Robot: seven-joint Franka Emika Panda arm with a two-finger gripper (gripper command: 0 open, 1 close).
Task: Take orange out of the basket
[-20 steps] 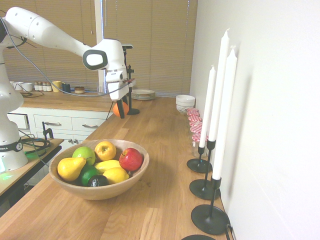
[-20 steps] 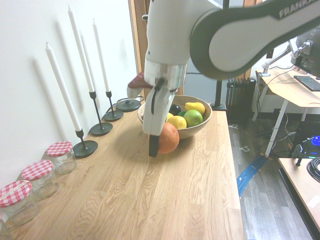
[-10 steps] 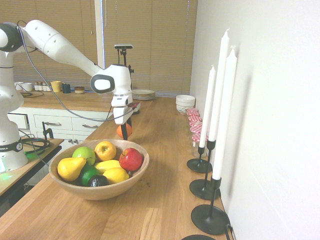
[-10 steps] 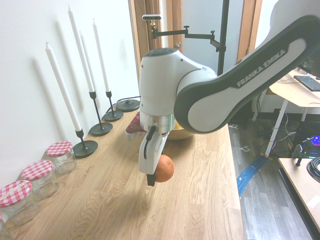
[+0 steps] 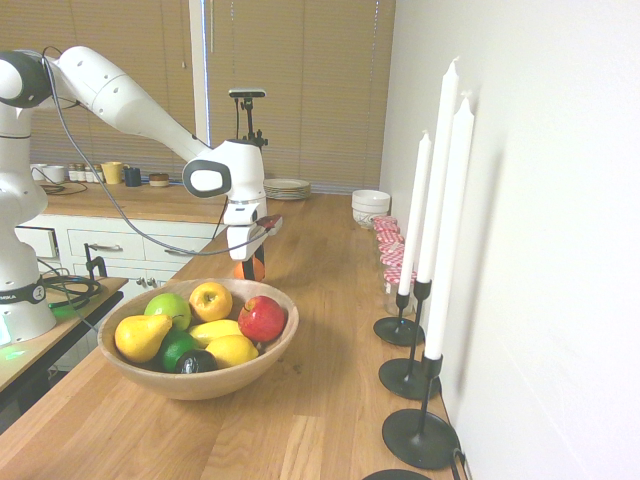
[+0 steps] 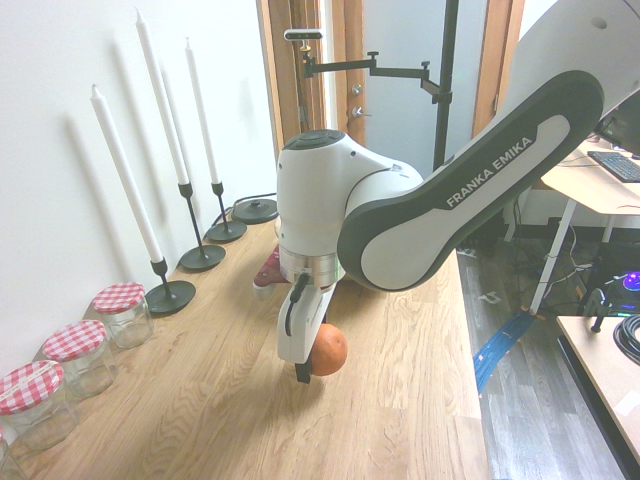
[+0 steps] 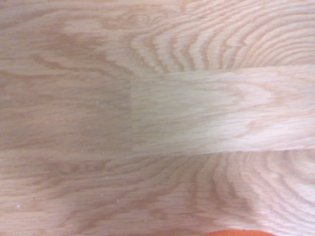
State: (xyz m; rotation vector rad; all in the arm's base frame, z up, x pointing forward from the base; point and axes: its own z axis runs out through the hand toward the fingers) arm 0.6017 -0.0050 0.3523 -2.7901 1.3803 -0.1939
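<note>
Pinching the orange (image 6: 328,350), the gripper (image 6: 312,368) hangs low over the counter (image 6: 230,410), clear of the basket (image 5: 200,380); only setting down and release remain.

We can read "FRANKA EMIKA" in white capitals on the dark grey band of the white robot arm (image 6: 480,180), which reaches over the oak-plank countertop (image 6: 250,400) in the second exterior view. On the arm's white base beside that countertop we make out only an unreadable fragment of dark lettering.
</note>
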